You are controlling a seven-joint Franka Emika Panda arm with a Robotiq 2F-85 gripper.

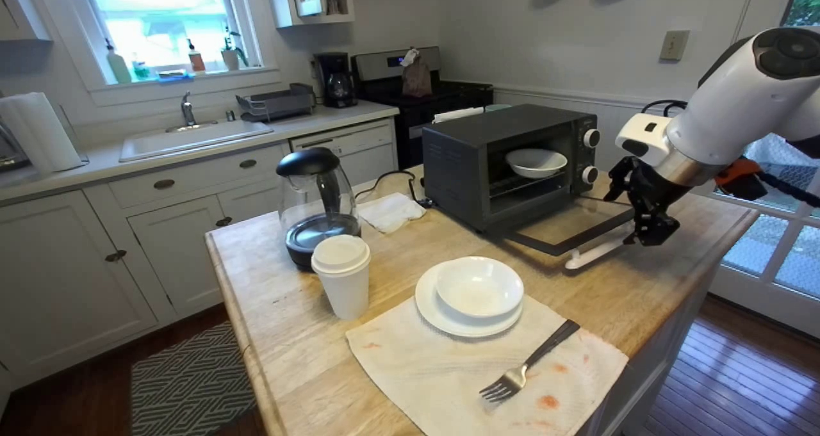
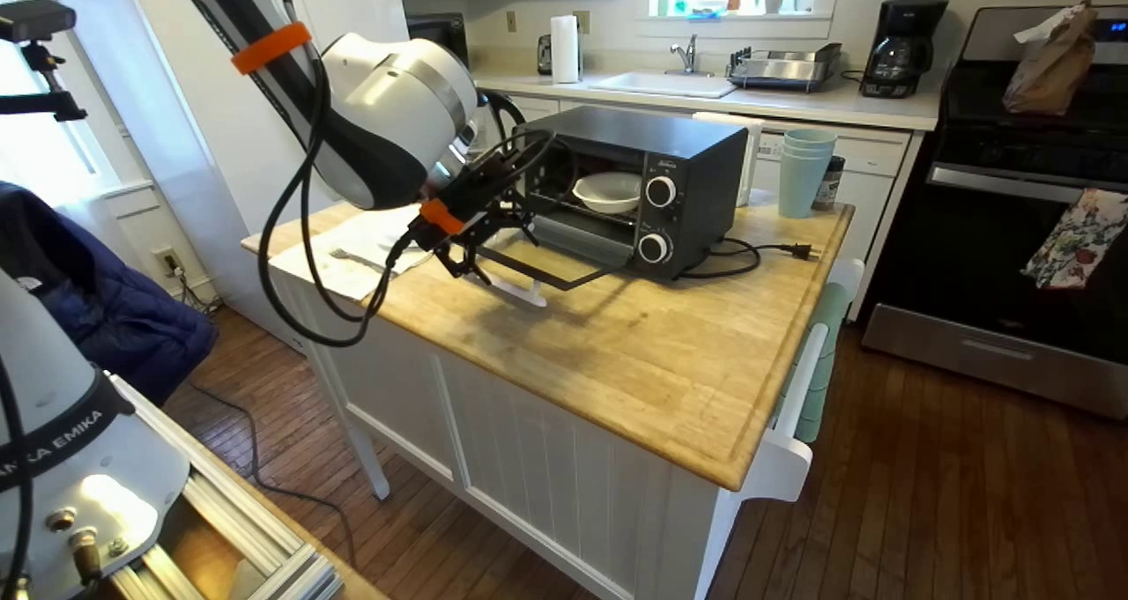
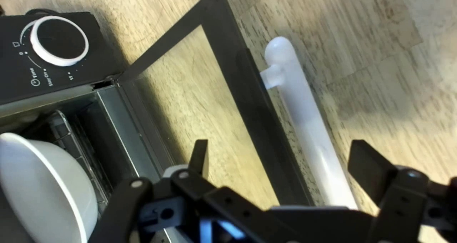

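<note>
My gripper (image 3: 279,143) stands open above the lowered door (image 3: 246,104) of a black toaster oven (image 1: 455,180). In the wrist view, the door's white handle (image 3: 307,118) and the dark door edge run between the spread fingers, apart from both as far as I can see. The near end of the handle is hidden behind the gripper body. Inside the oven, a white bowl (image 3: 43,186) rests on the wire rack (image 3: 75,136). Both exterior views show the gripper at the handle, above the wooden tabletop, with nothing gripped.
On the wooden island (image 1: 275,333) are a small bowl on a plate (image 1: 429,301), a fork (image 1: 544,353) on a paper towel (image 1: 410,372), a white cup (image 1: 346,289) and a glass kettle (image 1: 320,205). Stacked teal cups (image 2: 806,177) and a power cord (image 2: 749,265) lie beside the oven.
</note>
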